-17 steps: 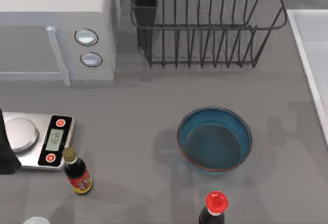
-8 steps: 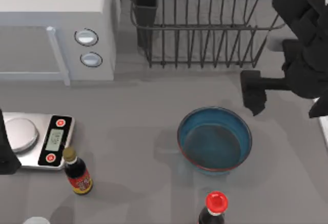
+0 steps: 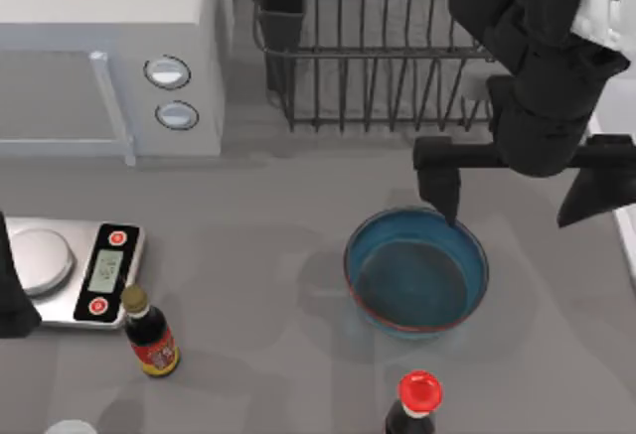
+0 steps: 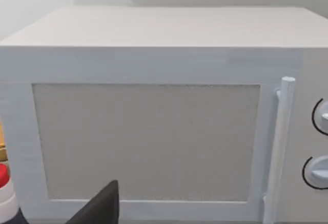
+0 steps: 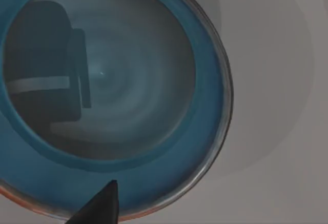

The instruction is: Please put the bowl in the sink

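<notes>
The bowl sits on the grey table right of centre in the top view, below the black wire dish rack. The right gripper hangs over the bowl's upper right rim with its fingers spread wide and nothing between them; one fingertip overlaps the rim, the other reaches toward the sink, which is cut off at the right edge. The right wrist view looks down into the bowl.

The left arm is parked at the left edge, mostly out of frame, so its finger state cannot be told. Beside it a kitchen scale shows an unreadable display. A dark bottle bears a red label with illegible writing. A red-capped bottle is cropped by the bottom edge. The microwave stands upper left.
</notes>
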`<action>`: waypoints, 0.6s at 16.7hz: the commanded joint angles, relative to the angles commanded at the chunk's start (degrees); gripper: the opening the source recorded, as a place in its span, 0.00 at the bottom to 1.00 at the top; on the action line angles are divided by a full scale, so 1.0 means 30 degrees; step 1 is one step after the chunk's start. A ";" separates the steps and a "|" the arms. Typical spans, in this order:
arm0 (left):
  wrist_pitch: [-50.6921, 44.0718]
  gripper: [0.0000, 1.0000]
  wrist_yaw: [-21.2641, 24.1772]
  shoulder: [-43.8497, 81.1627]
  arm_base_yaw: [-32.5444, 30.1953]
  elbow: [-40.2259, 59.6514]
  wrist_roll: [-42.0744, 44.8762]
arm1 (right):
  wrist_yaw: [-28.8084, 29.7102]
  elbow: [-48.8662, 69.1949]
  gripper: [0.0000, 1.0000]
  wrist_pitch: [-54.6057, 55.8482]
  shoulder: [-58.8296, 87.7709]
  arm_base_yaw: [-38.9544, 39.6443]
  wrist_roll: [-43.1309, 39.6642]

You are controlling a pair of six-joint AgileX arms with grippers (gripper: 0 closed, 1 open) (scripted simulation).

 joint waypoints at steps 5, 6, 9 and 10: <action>0.0000 1.00 0.0000 0.0000 0.0000 0.0000 0.0000 | -0.0004 -0.0338 1.00 0.0350 0.0034 -0.0076 -0.0039; 0.0000 1.00 0.0000 0.0000 0.0000 0.0000 0.0000 | -0.0001 -0.0701 1.00 0.0788 0.0159 -0.0061 -0.0046; 0.0000 1.00 0.0000 0.0000 0.0000 0.0000 0.0000 | 0.0005 -0.2352 1.00 0.3208 0.0812 -0.0021 -0.0014; 0.0000 1.00 0.0000 0.0000 0.0000 0.0000 0.0000 | 0.0005 -0.2987 1.00 0.4194 0.1077 -0.0011 0.0007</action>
